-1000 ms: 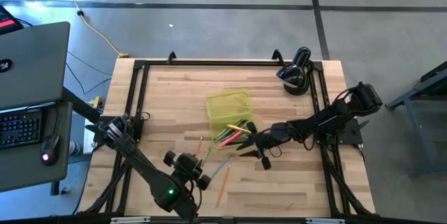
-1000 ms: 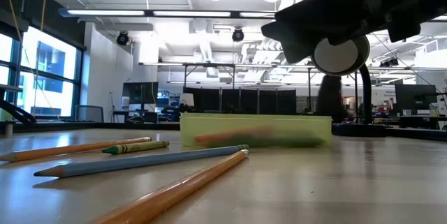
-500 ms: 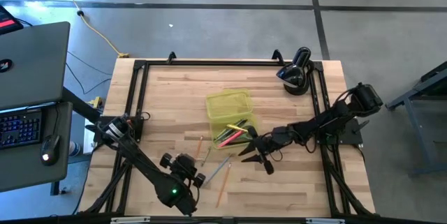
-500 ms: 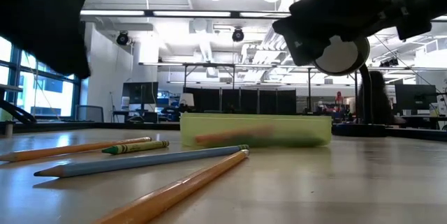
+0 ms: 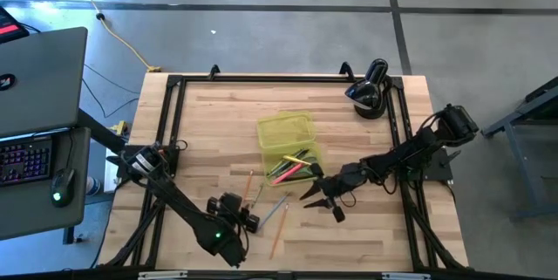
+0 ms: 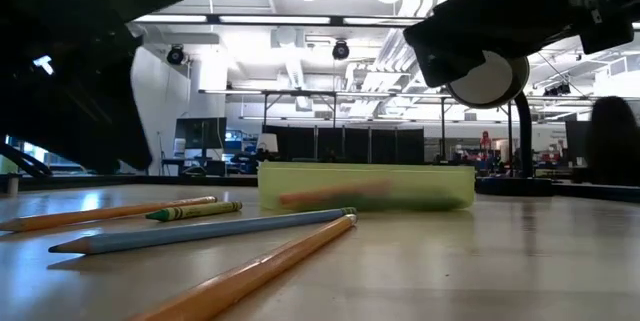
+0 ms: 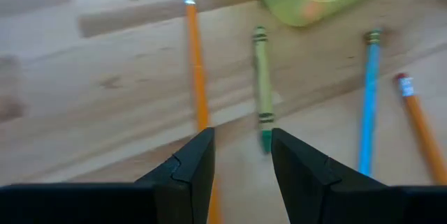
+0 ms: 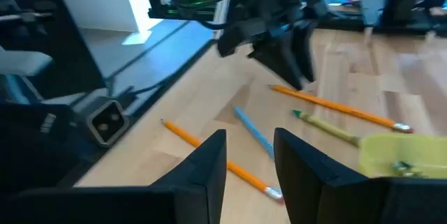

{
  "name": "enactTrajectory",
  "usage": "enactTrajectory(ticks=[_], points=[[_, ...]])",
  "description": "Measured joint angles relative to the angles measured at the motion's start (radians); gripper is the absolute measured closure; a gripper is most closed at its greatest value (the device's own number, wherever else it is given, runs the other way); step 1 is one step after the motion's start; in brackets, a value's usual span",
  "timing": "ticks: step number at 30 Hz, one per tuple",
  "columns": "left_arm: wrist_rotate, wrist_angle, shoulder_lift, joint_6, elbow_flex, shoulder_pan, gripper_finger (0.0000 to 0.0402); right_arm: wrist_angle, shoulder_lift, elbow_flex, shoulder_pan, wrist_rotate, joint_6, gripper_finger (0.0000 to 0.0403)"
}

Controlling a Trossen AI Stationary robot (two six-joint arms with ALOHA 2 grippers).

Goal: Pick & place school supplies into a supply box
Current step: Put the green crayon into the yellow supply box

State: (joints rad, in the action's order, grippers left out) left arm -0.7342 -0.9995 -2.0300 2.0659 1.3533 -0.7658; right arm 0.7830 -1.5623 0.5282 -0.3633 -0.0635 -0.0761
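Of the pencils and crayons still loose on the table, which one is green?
The green crayon: short, with a paper wrapper, lying between an orange pencil and the blue pencil.

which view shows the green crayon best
The left wrist view: the green crayon lies whole and close, between an orange pencil and a blue pencil. The low view shows it side-on; the right wrist view shows it farther off; the high view barely resolves it.

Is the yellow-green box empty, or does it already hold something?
Not empty. The box holds several pens at its near end; its far part looks bare.
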Motion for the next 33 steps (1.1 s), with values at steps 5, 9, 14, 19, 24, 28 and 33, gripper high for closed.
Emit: enactTrajectory(ticks=[5, 9, 14, 19, 24, 28, 33], points=[[-0.017, 0.121, 0.0, 0.0, -0.059, 0.0, 0.0229, 0.0, 0.0, 0.0, 0.018, 0.043, -0.018, 0.0304], [-0.019, 0.196, 0.0, 0.0, -0.106, 0.0, 0.0229, 0.002, 0.0, 0.0, 0.038, 0.042, -0.02, 0.0304], [-0.035, 0.274, 0.001, 0.0, -0.151, -0.001, 0.0229, 0.01, 0.0, 0.0, 0.05, 0.043, -0.02, 0.0304], [-0.035, 0.292, 0.002, -0.027, -0.156, 0.0, 0.0229, 0.018, 0.0, 0.0, 0.05, 0.046, -0.02, 0.0304], [-0.055, 0.323, 0.001, -0.067, -0.157, 0.0, 0.0229, 0.017, 0.0, 0.0, 0.05, 0.046, -0.02, 0.0304], [-0.075, 0.351, 0.0, -0.07, -0.157, 0.001, 0.0229, 0.016, 0.0, 0.0, 0.05, 0.045, -0.02, 0.0304], [-0.064, 0.358, -0.001, -0.071, -0.157, 0.001, 0.0229, 0.016, 0.0, 0.0, 0.05, 0.045, -0.02, 0.0304]])
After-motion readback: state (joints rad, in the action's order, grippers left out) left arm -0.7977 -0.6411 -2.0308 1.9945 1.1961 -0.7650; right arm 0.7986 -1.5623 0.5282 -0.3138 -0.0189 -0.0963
